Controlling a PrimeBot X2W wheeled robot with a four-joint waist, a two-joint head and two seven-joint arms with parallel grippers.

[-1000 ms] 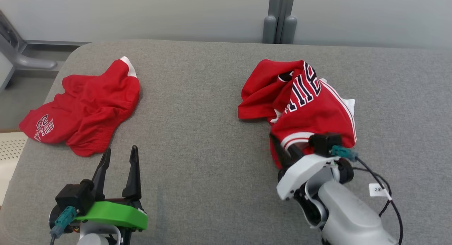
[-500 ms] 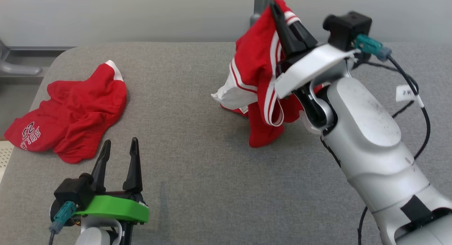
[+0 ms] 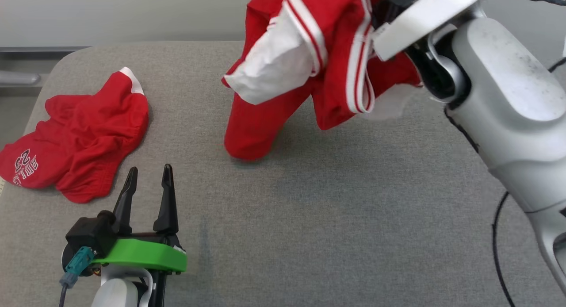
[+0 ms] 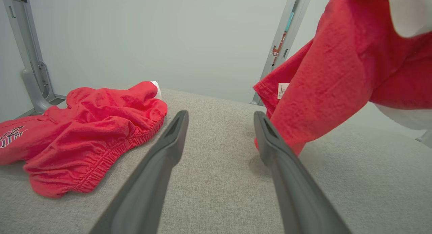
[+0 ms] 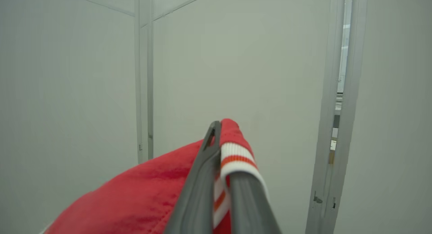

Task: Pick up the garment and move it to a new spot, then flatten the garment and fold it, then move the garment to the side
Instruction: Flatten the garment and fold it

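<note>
Since a moment ago our right arm (image 3: 508, 90) has risen further and carried the garment (image 3: 309, 55) toward our left, so most of it now hangs in the air instead of lying heaped on the table (image 3: 331, 236).

Nearest to us, at the lower left of the head view, our left gripper (image 3: 150, 172) rests low over the grey cloth surface. Its two dark fingers are spread apart and hold nothing, and a green bracket (image 3: 141, 256) sits on its wrist. Just beyond it and to the left lies a second red garment (image 3: 84, 130), crumpled, with white lettering near one edge and a white patch at its far end. It is well apart from the piece we are carrying.

Farther out, right of the left gripper's line, the garment hangs as a red bundle with white panels and red-and-white striped trim. Its lowest fold comes down to the table, and we cannot tell whether it touches or hangs just clear of it. The left wrist view shows a small label on its hem.

In the right wrist view our right gripper (image 5: 224, 149) has its fingers pressed together on a striped white-and-red band of the garment, with red cloth draped below. A black cable (image 3: 497, 236) trails beside that arm. Behind everything stands a pale wall with a grey metal post (image 4: 287, 35).
</note>
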